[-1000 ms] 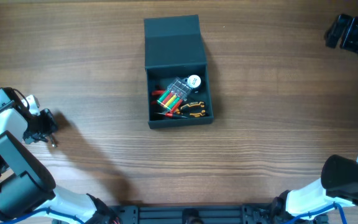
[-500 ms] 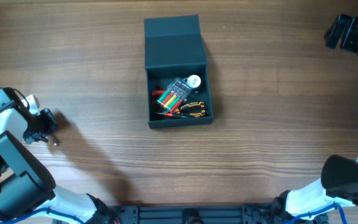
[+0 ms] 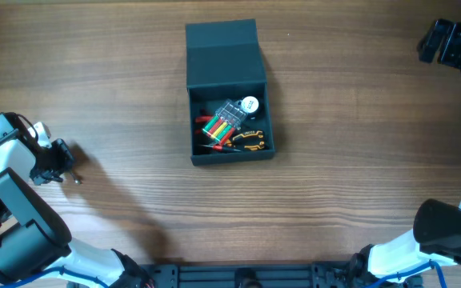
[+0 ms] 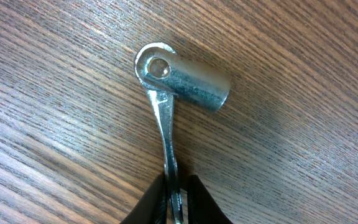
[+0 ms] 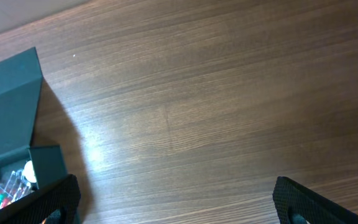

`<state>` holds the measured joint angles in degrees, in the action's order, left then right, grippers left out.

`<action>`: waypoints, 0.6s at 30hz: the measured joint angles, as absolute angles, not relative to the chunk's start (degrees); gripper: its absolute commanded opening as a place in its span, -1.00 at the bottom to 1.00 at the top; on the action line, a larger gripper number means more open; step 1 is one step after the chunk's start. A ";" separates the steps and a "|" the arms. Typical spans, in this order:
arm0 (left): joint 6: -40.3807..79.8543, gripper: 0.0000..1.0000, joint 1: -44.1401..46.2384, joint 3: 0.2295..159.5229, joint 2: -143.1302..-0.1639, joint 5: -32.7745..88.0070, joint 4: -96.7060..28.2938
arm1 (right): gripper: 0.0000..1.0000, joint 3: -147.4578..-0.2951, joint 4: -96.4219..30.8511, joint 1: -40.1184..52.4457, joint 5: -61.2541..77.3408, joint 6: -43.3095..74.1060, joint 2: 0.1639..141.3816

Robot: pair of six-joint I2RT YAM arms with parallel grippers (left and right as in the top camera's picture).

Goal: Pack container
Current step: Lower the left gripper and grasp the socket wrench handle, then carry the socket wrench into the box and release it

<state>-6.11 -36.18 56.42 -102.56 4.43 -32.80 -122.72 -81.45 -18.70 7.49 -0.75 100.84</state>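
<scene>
The container (image 3: 229, 92), a dark teal box, stands open at the table's middle with its flap lid folded back. Inside lie a clear case of coloured bits (image 3: 222, 120), a white round piece and yellow-handled pliers (image 3: 249, 138). My left gripper (image 3: 57, 162) is at the left edge of the table, closing round the flat handle of a small silver socket wrench (image 4: 182, 84) that lies on the wood; its fingers (image 4: 149, 205) do not yet pinch the handle. My right gripper (image 3: 437, 40) is at the far right corner, open and empty (image 5: 176, 205). The container also shows in the right wrist view (image 5: 5, 106).
The wooden table (image 3: 358, 176) runs wide round the box. Both arm bases stand at the near edge, left (image 3: 14, 232) and right (image 3: 446, 232).
The wrench tip at my left gripper has shifted slightly to the right. The right arm and the container have not moved.
</scene>
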 measured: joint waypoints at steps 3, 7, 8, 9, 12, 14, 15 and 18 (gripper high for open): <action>-5.93 -0.91 -36.18 56.42 -102.61 4.60 -32.80 | 0.99 -122.72 -81.45 -18.70 7.49 -0.75 100.84; -5.72 -0.92 -36.18 56.42 -102.61 4.91 -32.80 | 0.99 -122.72 -81.45 -18.70 7.49 -0.75 100.84; -5.72 -0.92 -36.18 56.42 -102.61 4.95 -32.80 | 1.00 -122.72 -81.45 -18.70 7.49 -0.75 100.84; -5.72 -0.92 -36.18 56.42 -102.61 4.99 -32.80 | 1.00 -122.72 -81.45 -18.70 7.49 -0.75 100.84; -5.72 -0.92 -36.18 56.42 -102.61 4.99 -32.80 | 0.99 -122.72 -81.45 -18.70 7.49 -0.75 100.84; -5.45 -0.92 -36.18 56.42 -102.61 5.02 -32.80 | 1.00 -122.72 -81.45 -18.70 7.49 -0.75 100.84; -5.23 -0.92 -36.16 56.42 -102.61 5.06 -32.80 | 0.99 -122.72 -81.45 -18.70 7.49 -0.75 100.84; -4.84 -0.92 -35.64 56.58 -102.52 6.07 -33.87 | 0.99 -122.72 -81.45 -18.70 7.49 -0.75 100.84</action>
